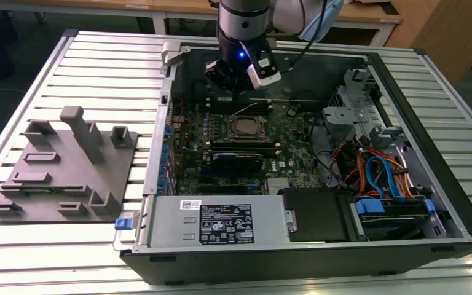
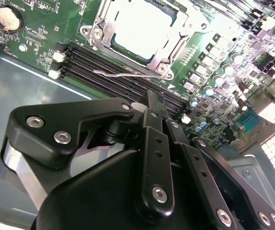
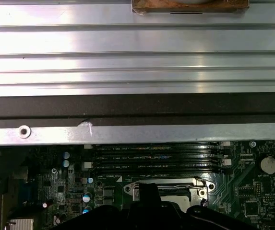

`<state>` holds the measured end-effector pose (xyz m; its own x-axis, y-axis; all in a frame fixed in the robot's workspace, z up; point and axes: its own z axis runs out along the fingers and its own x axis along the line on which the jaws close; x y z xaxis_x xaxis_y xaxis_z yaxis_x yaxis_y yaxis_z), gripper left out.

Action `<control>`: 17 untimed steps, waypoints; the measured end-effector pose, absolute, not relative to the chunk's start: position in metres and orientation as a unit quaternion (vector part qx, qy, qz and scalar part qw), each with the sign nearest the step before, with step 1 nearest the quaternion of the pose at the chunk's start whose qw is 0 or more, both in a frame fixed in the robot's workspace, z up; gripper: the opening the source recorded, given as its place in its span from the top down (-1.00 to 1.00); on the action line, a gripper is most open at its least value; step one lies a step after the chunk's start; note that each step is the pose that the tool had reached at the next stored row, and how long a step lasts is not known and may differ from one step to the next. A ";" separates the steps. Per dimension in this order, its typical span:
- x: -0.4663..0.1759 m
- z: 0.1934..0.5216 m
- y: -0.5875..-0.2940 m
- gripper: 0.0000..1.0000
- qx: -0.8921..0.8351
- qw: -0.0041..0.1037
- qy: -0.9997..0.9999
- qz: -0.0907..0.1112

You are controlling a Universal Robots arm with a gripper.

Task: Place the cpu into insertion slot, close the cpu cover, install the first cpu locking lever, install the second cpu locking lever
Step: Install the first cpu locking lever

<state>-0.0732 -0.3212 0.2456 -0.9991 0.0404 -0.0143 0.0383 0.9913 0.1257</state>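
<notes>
– Clutter near the socket?
– Memory slots (image 2: pixel 127 79) lie just beside the insertion slot (image 1: pixel 247 128); in the exterior view, a drive cage (image 1: pixel 353 104) sits at three o'clock and a power supply (image 1: pixel 213 222) at six.
– The chip?
– The cpu (image 2: pixel 142 24) lies seated, the cpu cover (image 2: pixel 175 45) down around it, and a locking lever (image 2: pixel 123 73) stands loose alongside.
– The gripper (image 2: pixel 149 103)?
– It hovers over the memory slots, fingers together, gripping nothing.
– Surface?
– A ribbed metal table (image 1: pixel 96 61) carries a grey fixture (image 1: pixel 64 166) at nine o'clock.
</notes>
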 end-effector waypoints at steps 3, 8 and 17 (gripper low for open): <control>-0.073 0.246 -0.321 0.80 0.020 0.008 0.998 0.063; -0.073 0.245 -0.321 0.80 0.020 0.008 0.998 0.066; -0.068 0.243 -0.325 0.80 0.023 0.008 0.997 0.075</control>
<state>-0.0676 -0.3249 0.2428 -0.9988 0.0479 -0.0133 0.0453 0.9877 0.1499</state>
